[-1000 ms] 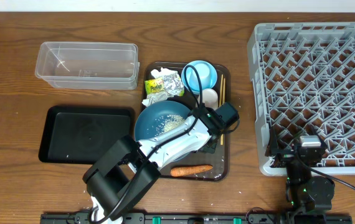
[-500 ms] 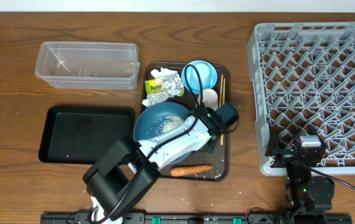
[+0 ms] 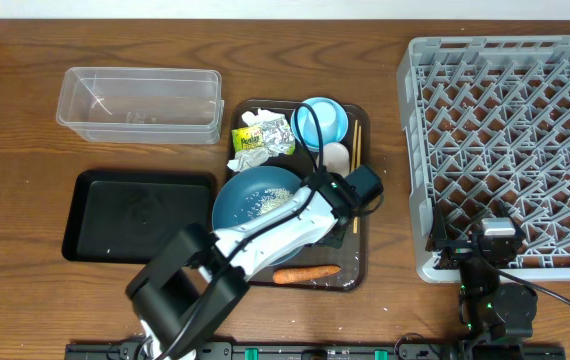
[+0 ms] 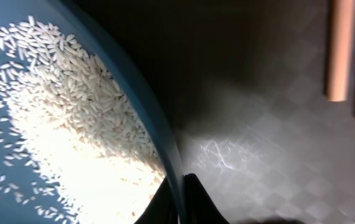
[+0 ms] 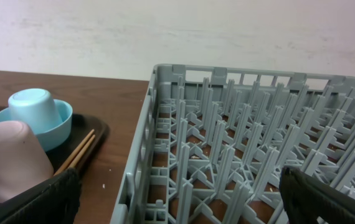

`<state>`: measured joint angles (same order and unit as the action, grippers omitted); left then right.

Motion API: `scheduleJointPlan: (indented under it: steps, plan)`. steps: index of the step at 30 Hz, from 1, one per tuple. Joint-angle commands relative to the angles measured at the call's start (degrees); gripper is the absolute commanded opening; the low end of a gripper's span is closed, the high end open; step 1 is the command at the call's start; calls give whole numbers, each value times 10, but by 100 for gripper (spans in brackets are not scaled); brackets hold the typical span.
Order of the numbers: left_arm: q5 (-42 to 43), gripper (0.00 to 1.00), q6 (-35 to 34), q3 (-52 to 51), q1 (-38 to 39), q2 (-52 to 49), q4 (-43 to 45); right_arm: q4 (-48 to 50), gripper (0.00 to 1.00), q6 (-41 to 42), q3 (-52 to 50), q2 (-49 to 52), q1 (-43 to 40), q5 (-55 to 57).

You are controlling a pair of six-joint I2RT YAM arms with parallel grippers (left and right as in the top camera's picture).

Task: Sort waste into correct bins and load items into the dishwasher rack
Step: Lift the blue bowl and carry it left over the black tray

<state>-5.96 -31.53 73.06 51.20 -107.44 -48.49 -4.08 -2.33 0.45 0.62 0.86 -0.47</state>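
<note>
The dark-blue plate (image 3: 250, 200) lies on the brown serving tray, with white rice (image 4: 71, 124) heaped near its right rim. My left gripper (image 3: 313, 205) is shut on that rim. In the left wrist view its two black fingertips (image 4: 182, 186) pinch the rim's thin edge. Behind the plate are the green-yellow wrapper (image 3: 263, 137), white tissue (image 3: 237, 162), light-blue bowl (image 3: 320, 122), white cup (image 3: 336, 156) and chopsticks (image 3: 357, 150). An orange carrot (image 3: 307, 272) lies in front of the plate. My right gripper (image 5: 177, 205) is open and empty over the front left corner of the grey rack (image 3: 510, 150).
The clear tub (image 3: 140, 103) stands at the back left and the black tray (image 3: 135, 215) in front of it, both left of the brown serving tray (image 3: 353, 272). The rack wall (image 5: 141, 155) rises just right of the chopsticks (image 5: 78, 149).
The left jaws finished closing on the plate's rim. The plate has shifted slightly left and the rice has slid a little. The right arm has not moved.
</note>
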Motion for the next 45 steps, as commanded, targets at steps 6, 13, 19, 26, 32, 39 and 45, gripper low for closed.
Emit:
scheduleJointPlan:
  steps: [6, 13, 19, 26, 32, 39, 45]
  plan:
    - [3, 6, -5, 14, -3, 79, -12, -2, 99, 1, -1, -3, -4, -2]
    - [2, 6, -2, 14, -6, 143, -16, -2, 99, 1, -1, -3, -4, -2]
    - [-1, 6, 4, 14, -43, 201, -16, -2, 99, 1, -1, -3, -4, -2]
    - [0, 6, 4, 14, -137, 239, -19, -2, 99, 1, -1, -3, -4, -2]
    - [46, 6, 8, 14, -222, 241, -19, -2, 99, 1, -1, -3, -4, -2]
    - [107, 6, 11, 14, -316, 241, -18, -2, 99, 1, -1, -3, -4, -2]
    - [186, 6, 26, 14, -390, 241, -17, -2, 99, 1, -1, -3, -4, -2]
